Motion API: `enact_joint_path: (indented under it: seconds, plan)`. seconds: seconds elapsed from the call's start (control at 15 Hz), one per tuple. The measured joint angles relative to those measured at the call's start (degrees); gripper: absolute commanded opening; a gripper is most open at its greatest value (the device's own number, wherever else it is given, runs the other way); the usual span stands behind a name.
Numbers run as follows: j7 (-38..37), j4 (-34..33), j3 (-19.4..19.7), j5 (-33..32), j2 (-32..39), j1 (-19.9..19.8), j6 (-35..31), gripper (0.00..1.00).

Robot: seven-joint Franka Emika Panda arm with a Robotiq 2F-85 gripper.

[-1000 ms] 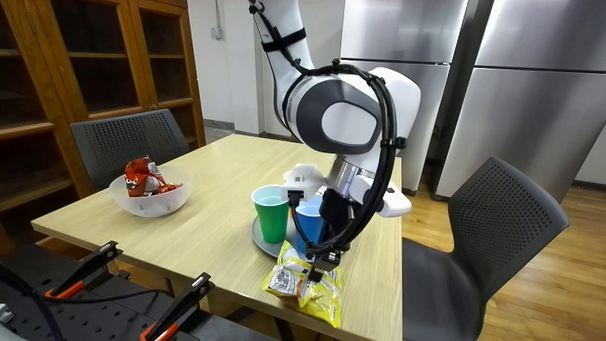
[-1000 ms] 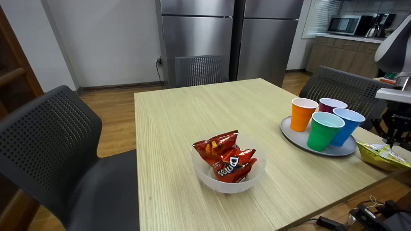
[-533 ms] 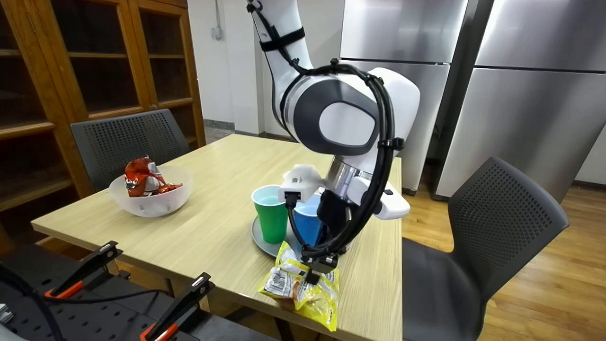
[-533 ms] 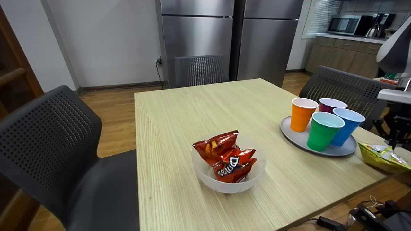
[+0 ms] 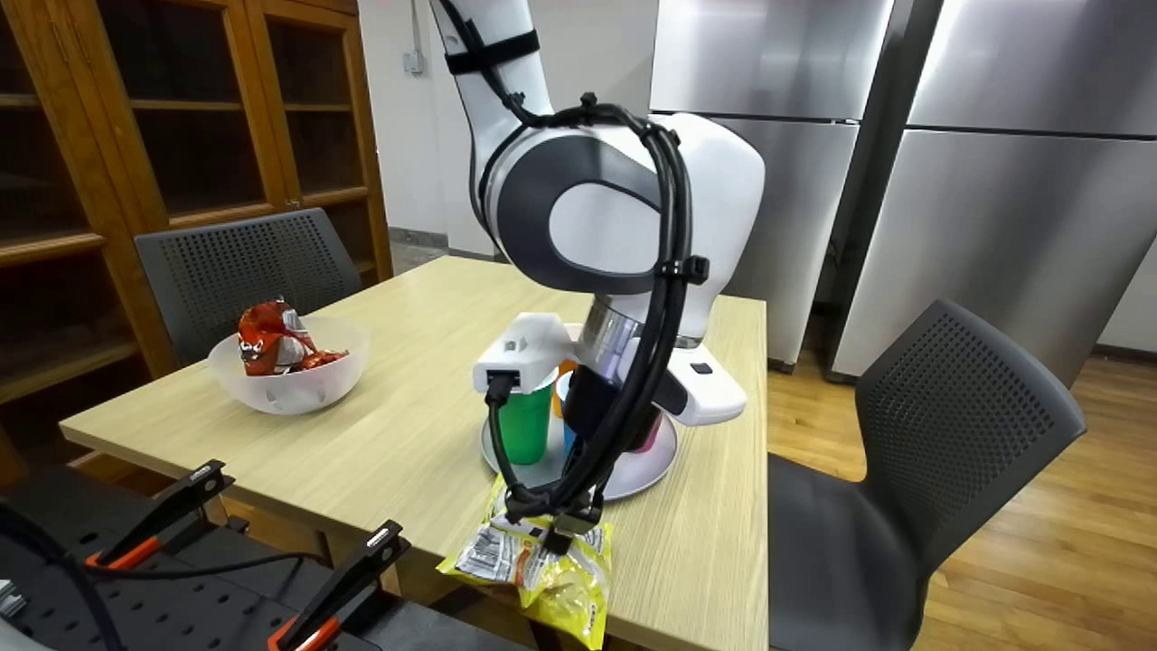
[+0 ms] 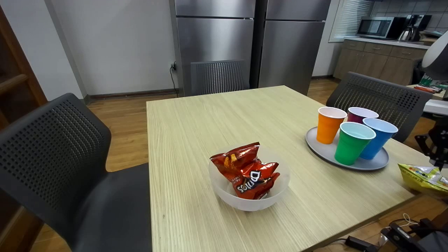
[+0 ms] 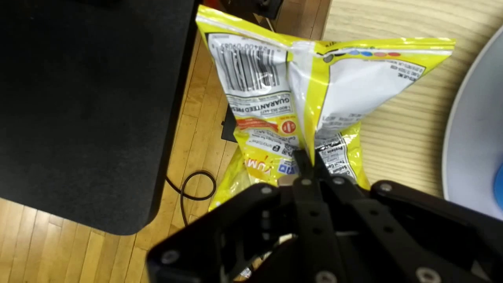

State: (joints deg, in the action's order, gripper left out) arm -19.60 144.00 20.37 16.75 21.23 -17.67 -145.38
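Wrist view: the gripper (image 7: 311, 159), jaws together, pinches the folded yellow bag (image 7: 302, 104).

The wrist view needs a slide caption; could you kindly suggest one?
Gripper pinching a creased yellow snack bag, with a gray plate on the pale tabletop at right.

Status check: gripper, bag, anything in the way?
Gripper shut on yellow snack bag. Bag partly beyond table edge. Gray plate with cups close by, apart from bag.
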Motion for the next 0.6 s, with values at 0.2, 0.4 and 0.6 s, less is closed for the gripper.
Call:
enact_joint_path:
  seconds: [0.2, 0.4, 0.6]
  plan:
    - [0.0, 3.7, 0.0, -1.5, -3.1, 0.6, -1.7, 0.0]
    - [0.0, 7.2, 0.0, -3.0, -6.3, 1.8, -3.3, 0.0]
    - [0.0, 10.1, -0.2, -4.1, -9.0, 3.4, -4.6, 0.0]
